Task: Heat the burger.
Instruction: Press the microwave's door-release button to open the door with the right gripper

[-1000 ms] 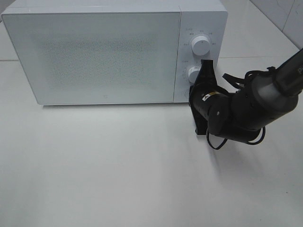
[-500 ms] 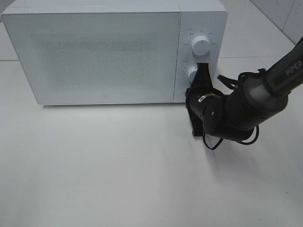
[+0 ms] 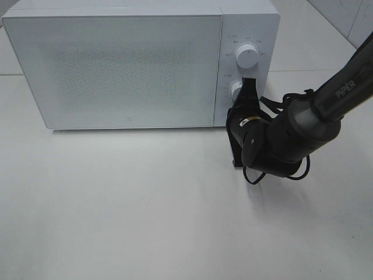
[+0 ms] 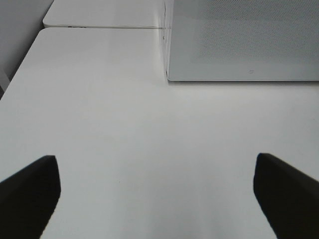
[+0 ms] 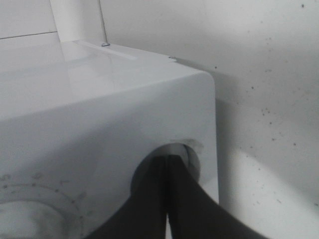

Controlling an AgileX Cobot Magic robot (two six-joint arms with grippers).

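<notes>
The left gripper (image 4: pixel 157 191) hovers over bare table (image 3: pixel 145 210) near the left front corner of the microwave (image 3: pixel 250 9), its fingers (image 4: pixel 30 194) wide apart and holding nothing. It is not in a place to steady the box, which matters further along.

The door (image 3: pixel 116 70) is shut and its frosted panel hides the inside. The burger shows in no view. It is most likely behind that door, but I cannot confirm it. If it is not inside, the oven would run empty.

On the control panel, the upper knob (image 3: pixel 247 56) stands free. The right gripper (image 3: pixel 249 83) has its fingers pressed together with nothing between them, and the tips sit against the lower button (image 3: pixel 235 90), as the right wrist view (image 5: pixel 167 159) also shows.

The step in hand looks like opening the door, and most of the risk lies here:
- Closed tips cannot clasp the button, so opening the door depends on pushing it in. They may skate off the smooth face and leave it unpressed.
- A hard push may slide the microwave back across the slick table.
- Too weak a push would leave the door shut
</notes>
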